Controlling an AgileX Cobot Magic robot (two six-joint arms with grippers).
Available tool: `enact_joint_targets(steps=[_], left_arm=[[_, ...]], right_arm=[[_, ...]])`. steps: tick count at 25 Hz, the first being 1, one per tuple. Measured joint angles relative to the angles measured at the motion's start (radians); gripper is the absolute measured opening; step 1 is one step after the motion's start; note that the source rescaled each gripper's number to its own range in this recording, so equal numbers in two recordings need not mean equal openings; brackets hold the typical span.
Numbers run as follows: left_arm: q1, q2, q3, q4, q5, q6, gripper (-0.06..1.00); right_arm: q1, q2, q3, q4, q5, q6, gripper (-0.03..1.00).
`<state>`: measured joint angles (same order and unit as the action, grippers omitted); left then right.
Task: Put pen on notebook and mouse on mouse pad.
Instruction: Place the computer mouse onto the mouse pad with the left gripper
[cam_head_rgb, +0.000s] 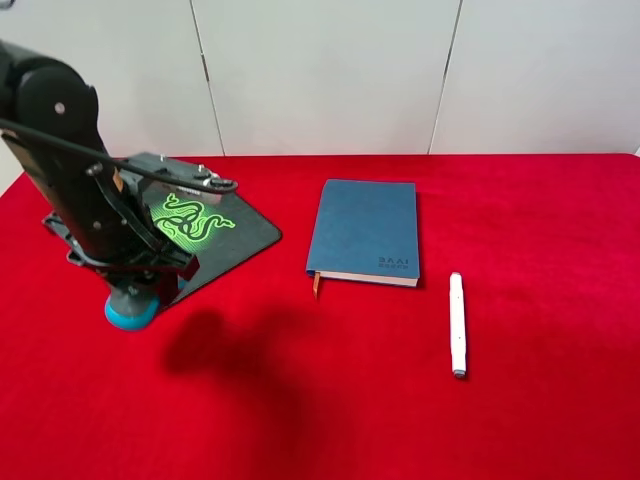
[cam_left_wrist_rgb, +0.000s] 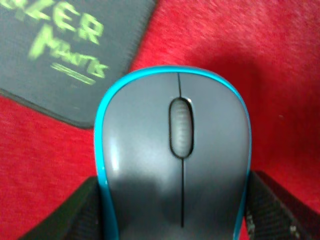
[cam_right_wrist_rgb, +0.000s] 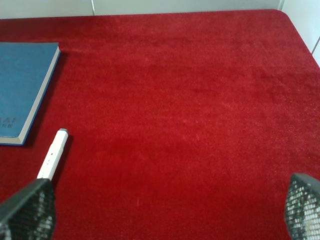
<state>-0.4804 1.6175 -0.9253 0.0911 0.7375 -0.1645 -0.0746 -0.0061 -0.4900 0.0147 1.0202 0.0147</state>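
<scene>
The teal-and-grey mouse (cam_head_rgb: 131, 311) (cam_left_wrist_rgb: 172, 145) sits between the dark fingers (cam_left_wrist_rgb: 75, 215) of my left gripper (cam_head_rgb: 135, 292) (cam_left_wrist_rgb: 172, 222), which is shut on it, just off the near edge of the black mouse pad (cam_head_rgb: 222, 235) (cam_left_wrist_rgb: 60, 50) with its green logo. The mouse is held clear of the cloth. The blue notebook (cam_head_rgb: 365, 228) (cam_right_wrist_rgb: 22, 85) lies closed mid-table. To its right, the white pen (cam_head_rgb: 457, 323) (cam_right_wrist_rgb: 52, 156) lies on the red cloth. My right gripper (cam_right_wrist_rgb: 165, 220) is open above the cloth, right of the pen, holding nothing; it is out of the high view.
A red cloth (cam_head_rgb: 400, 400) covers the whole table. White wall panels (cam_head_rgb: 320, 70) stand behind the far edge. The left arm (cam_head_rgb: 70, 170) hangs over the mouse pad's left part.
</scene>
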Motion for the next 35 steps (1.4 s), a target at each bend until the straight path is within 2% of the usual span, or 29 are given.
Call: enact_joint_targets(steps=[5,10,13,27,35], left_arm=[[0.089,0.0,-0.052,0.009,0.009,0.004,0.0],[0.204,0.0,-0.097,0.016,-0.006,0.059,0.0],[0.246,0.014,-0.14,0.018,-0.016,0.077,0.0],[0.26,0.357,-0.476,0.02,0.006,0.114,0.0],[0.26,0.492,-0.518,0.02,-0.013,0.117,0.0]], right_arm=[[0.0,0.0,0.0,0.0,0.0,0.0,1.0],[0.0,0.0,0.0,0.0,0.0,0.0,1.0],[0.0,0.0,0.0,0.0,0.0,0.0,1.0],[0.0,0.0,0.0,0.0,0.0,0.0,1.0],[0.0,0.0,0.0,0.0,0.0,0.0,1.0]])
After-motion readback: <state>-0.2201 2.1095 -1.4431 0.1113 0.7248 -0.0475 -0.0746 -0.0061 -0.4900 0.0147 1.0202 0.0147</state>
